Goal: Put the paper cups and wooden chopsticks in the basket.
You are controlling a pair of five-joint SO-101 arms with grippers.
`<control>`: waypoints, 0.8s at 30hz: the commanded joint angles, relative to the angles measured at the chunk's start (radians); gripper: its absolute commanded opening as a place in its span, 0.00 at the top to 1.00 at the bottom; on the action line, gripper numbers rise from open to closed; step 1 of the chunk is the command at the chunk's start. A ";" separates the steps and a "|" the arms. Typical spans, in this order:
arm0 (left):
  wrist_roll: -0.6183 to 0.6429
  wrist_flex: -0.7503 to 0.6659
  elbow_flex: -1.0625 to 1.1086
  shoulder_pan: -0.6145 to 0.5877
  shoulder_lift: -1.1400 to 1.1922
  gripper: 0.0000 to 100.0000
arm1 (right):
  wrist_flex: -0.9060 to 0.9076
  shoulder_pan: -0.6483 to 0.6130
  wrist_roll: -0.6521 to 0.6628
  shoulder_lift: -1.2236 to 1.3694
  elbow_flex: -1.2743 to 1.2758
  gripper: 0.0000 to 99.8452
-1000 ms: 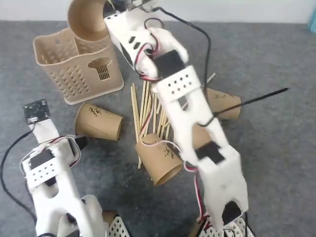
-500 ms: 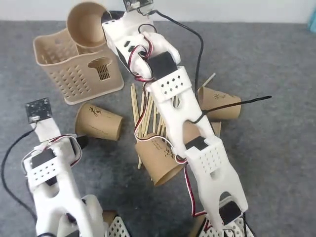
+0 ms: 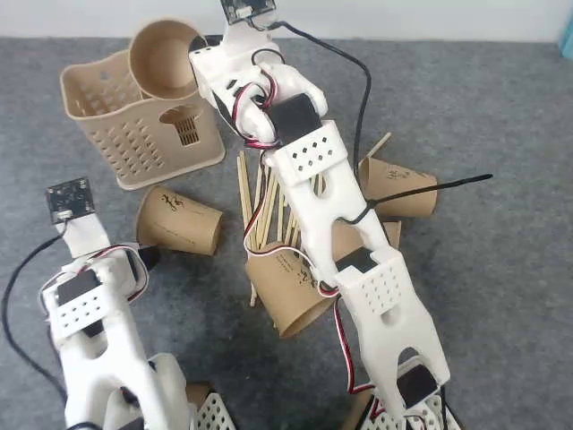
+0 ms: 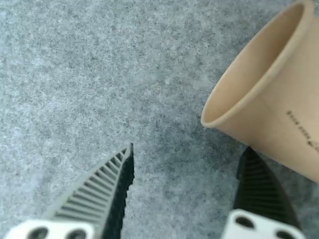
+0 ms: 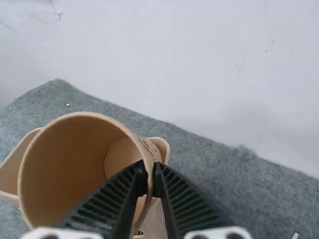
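The right gripper (image 5: pixel 149 172) is pinched tight on the rim of a cup (image 5: pixel 75 159) — one finger inside, one outside. That is a good way to hold it, since the thin wall fits between the fingers and the cup cannot roll away. The cup hangs tilted, with its mouth open to the high camera, over the back edge of the basket (image 3: pixel 134 148). Its lower part looks to be inside already; its mouth sits above the rim. It is likely held there so that it can drop fully in once the fingers let go. The next step is probably to lower it a bit and open up.

The left gripper (image 4: pixel 188 148) is wide open and holds nothing. It sits low over the grey table (image 3: pixel 501 107). A second cup (image 4: pixel 269 114) lies on its side just ahead of it, close to one finger, with its mouth toward the gripper. It is not between the fingers.

The chopsticks (image 3: pixel 260 193) lie in a loose pile on the table beside the basket, partly under the right arm. A third cup (image 3: pixel 286 291) lies at their near ends, and a fourth cup (image 3: pixel 405 190) lies on the other side of the arm — all of these have yet to go in.
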 commanded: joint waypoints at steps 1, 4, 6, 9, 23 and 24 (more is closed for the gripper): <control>-0.018 -0.026 -0.004 0.009 -0.029 0.68 | -0.045 -0.012 -0.011 -0.054 -0.057 0.85; -0.018 -0.026 -0.004 0.009 -0.029 0.68 | -0.047 -0.013 -0.028 -0.071 -0.080 0.84; -0.018 -0.026 -0.004 0.009 -0.029 0.68 | -0.038 -0.008 -0.074 -0.099 -0.094 0.84; -0.018 -0.026 -0.004 0.009 -0.029 0.68 | 0.012 0.002 -0.107 -0.160 -0.103 0.84; -0.018 -0.026 -0.004 0.008 -0.029 0.68 | 0.567 -0.073 -0.110 -0.277 -0.092 0.97; -0.018 -0.026 -0.004 0.008 -0.029 0.68 | 0.584 -0.085 -0.110 -0.265 -0.098 0.99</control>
